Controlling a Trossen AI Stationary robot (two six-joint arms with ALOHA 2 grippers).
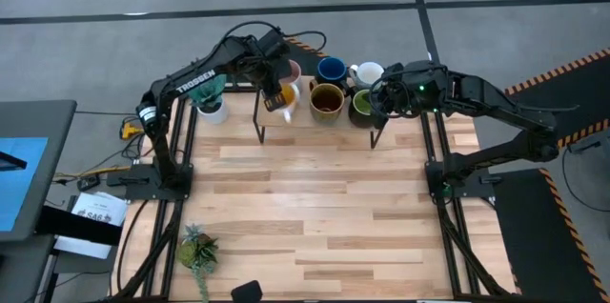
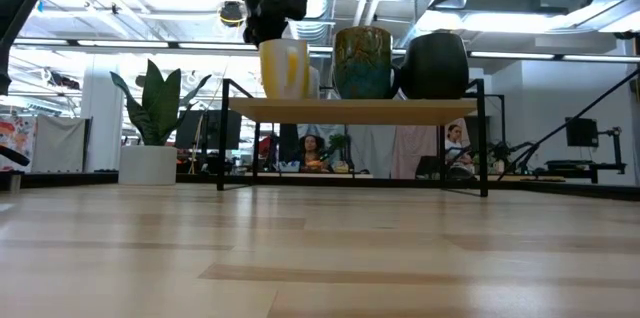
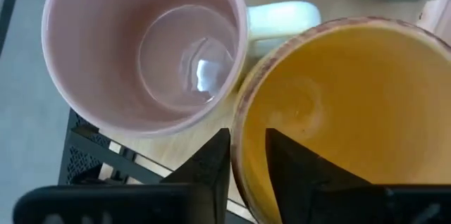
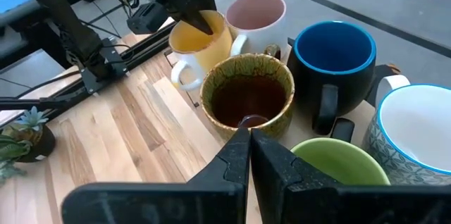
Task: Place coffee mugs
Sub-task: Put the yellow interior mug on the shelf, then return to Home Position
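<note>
Six mugs stand on a low shelf (image 1: pixel 315 117) at the table's far edge. The pink mug (image 1: pixel 293 71), dark blue mug (image 1: pixel 332 68) and white mug (image 1: pixel 368 74) form the back row. The orange mug (image 1: pixel 282 99), brown mug (image 1: pixel 326 100) and green mug (image 1: pixel 362 106) form the front row. My left gripper (image 3: pixel 243 164) is above the orange mug (image 3: pixel 345 111), slightly open at its rim, beside the pink mug (image 3: pixel 141 48). My right gripper (image 4: pixel 251 150) is shut and hovers between the brown mug (image 4: pixel 246 97) and the green mug (image 4: pixel 338 164), touching neither. My left gripper has let go of the orange mug, its fingers still astride the rim (image 3: pixel 241 139) on the side toward the pink mug, one finger (image 3: pixel 303 171) inside and one finger (image 3: pixel 211 164) outside. The fingers come from above, pointing down. The mug stands upright with its bottom (image 2: pixel 285 95) on the shelf.
A white pot with a spiky teal plant (image 1: pixel 210 103) stands left of the shelf. A small bushy plant (image 1: pixel 197 251) sits near the table's near left corner. The shelf's thin black legs (image 1: pixel 257 127) reach the table. Bare wood (image 1: pixel 324 198) stretches from the shelf to the near edge.
</note>
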